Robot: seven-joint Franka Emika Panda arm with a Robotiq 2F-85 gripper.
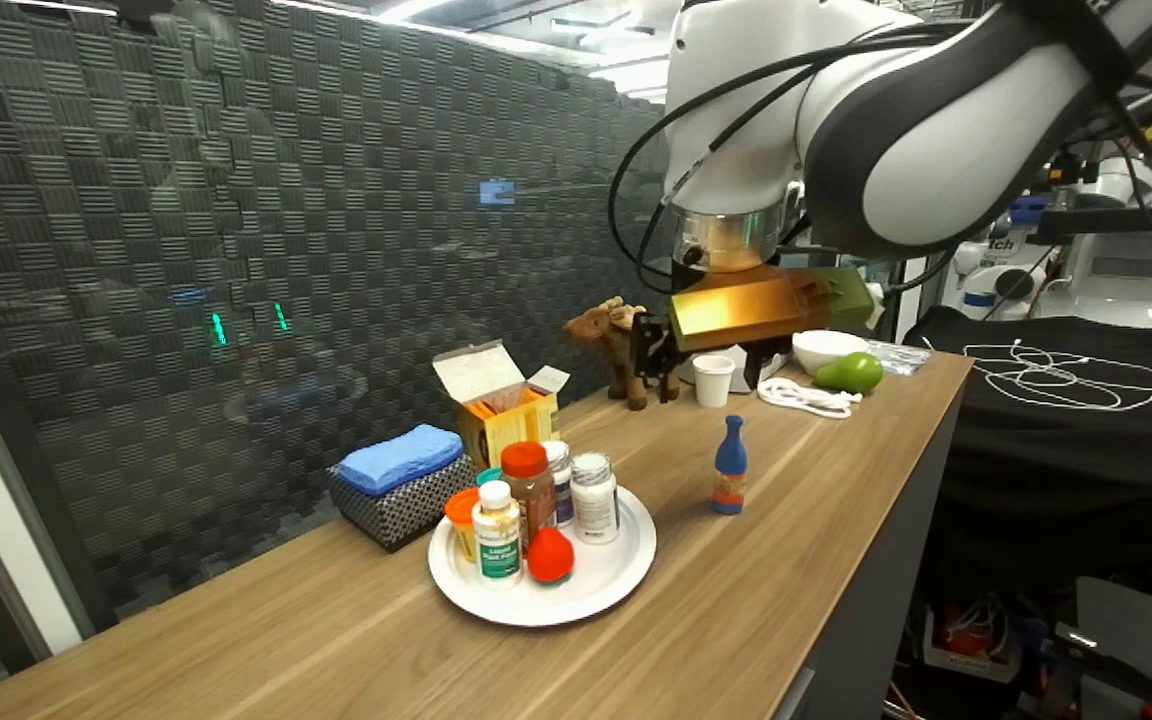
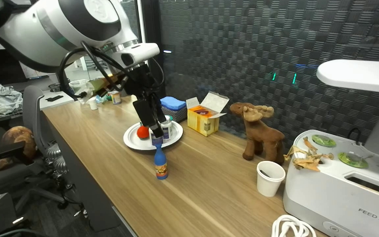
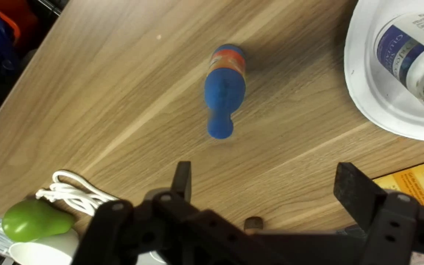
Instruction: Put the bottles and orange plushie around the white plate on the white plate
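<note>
The blue bottle [image 3: 223, 90] stands upright on the worktop [image 3: 289, 121], long axis vertical, at the upper centre of the wrist view; the claw [image 3: 265, 178] enters from the lower edge, its fingers [image 3: 183, 180] spread wide with nothing between them; the bottle lies beyond them, towards the top of the frame and slightly left of the gap's middle, its neck directed down the frame towards the claw; we judge that the coming move calls for a shift that way, then a descent astride the bottle, a straight drop being likely to miss it; in an exterior view we find the white plate [image 1: 601, 580] at lower centre, bearing a green-labelled bottle [image 1: 497, 535], a brown bottle [image 1: 534, 495], two white bottles [image 1: 595, 505], an orange-lidded tub [image 1: 461, 520] and the orange plushie [image 1: 550, 556]; the blue bottle stands to the right of the plate, near but apart, and seems to us the last piece outstanding; of the other containers, the yellow box [image 2: 202, 122], open, at the centre of an exterior view, holds orange packets [image 2: 200, 110]; the white cup [image 2: 270, 186], lower right of the frame, holds a dark item [image 2: 264, 173] that we cannot identify; what the white bowl [image 1: 826, 350], right of centre in an exterior view, may contain we cannot tell.
</note>
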